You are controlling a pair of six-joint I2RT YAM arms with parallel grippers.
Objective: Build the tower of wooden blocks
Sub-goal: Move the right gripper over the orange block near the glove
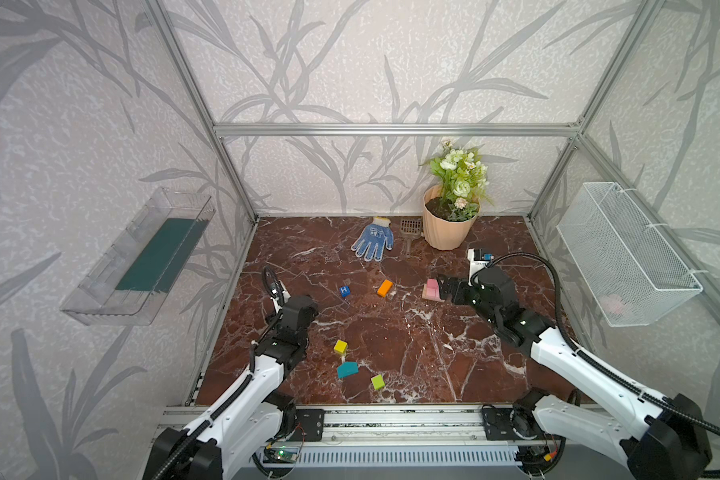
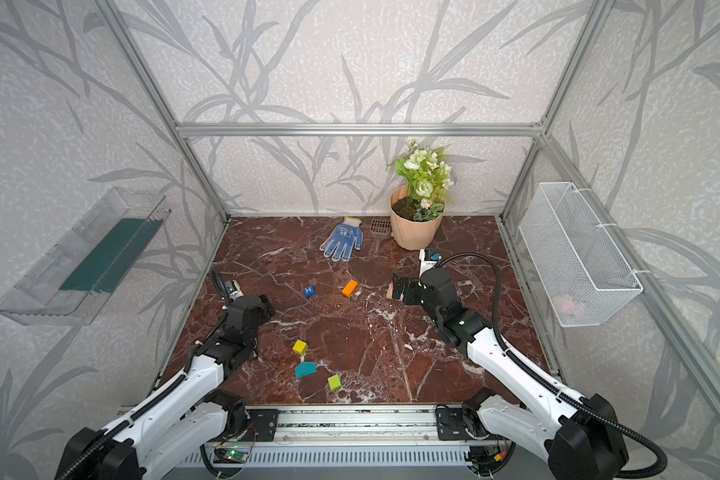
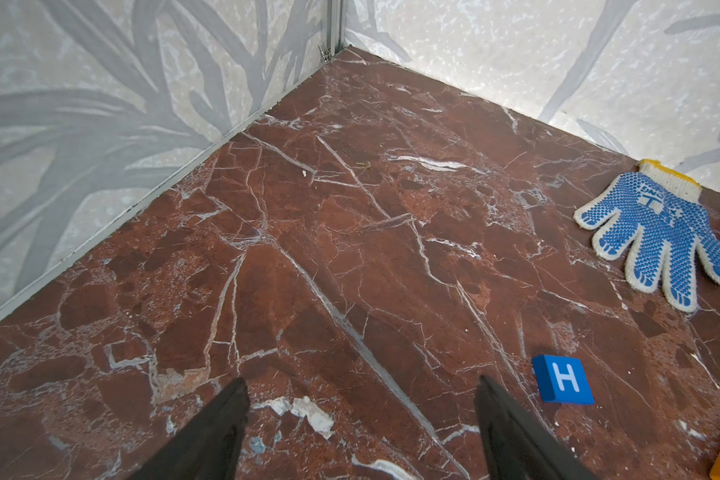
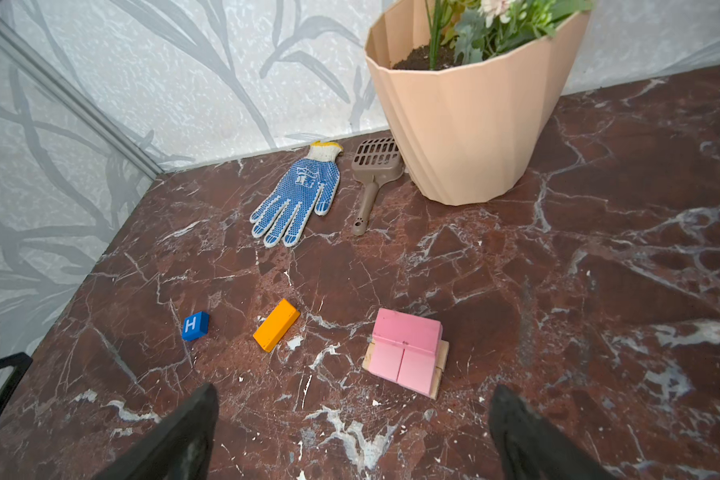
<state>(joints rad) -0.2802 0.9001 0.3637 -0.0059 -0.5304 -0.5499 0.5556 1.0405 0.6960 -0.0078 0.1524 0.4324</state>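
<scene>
The wood block tower [image 4: 406,351] is a tan base carrying two flat pink blocks side by side, with a third pink block raised at its far part; it also shows in a top view [image 1: 431,289]. My right gripper [image 4: 355,390] is open just short of it and holds nothing. An orange block [image 1: 385,287] and a blue "H" cube [image 1: 344,291] lie left of the tower. A yellow cube [image 1: 340,347], a teal slant-topped piece [image 1: 347,369] and a lime cube [image 1: 378,381] lie near the front. My left gripper [image 3: 362,381] is open over bare floor, beside the "H" cube [image 3: 563,379].
At the back stand a peach flowerpot [image 1: 449,228], a brown scoop [image 1: 410,232] and a blue dotted glove [image 1: 373,243]. A small white and blue device [image 1: 476,259] sits behind my right wrist. A wire basket [image 1: 624,253] hangs on the right wall, a clear tray [image 1: 142,257] on the left.
</scene>
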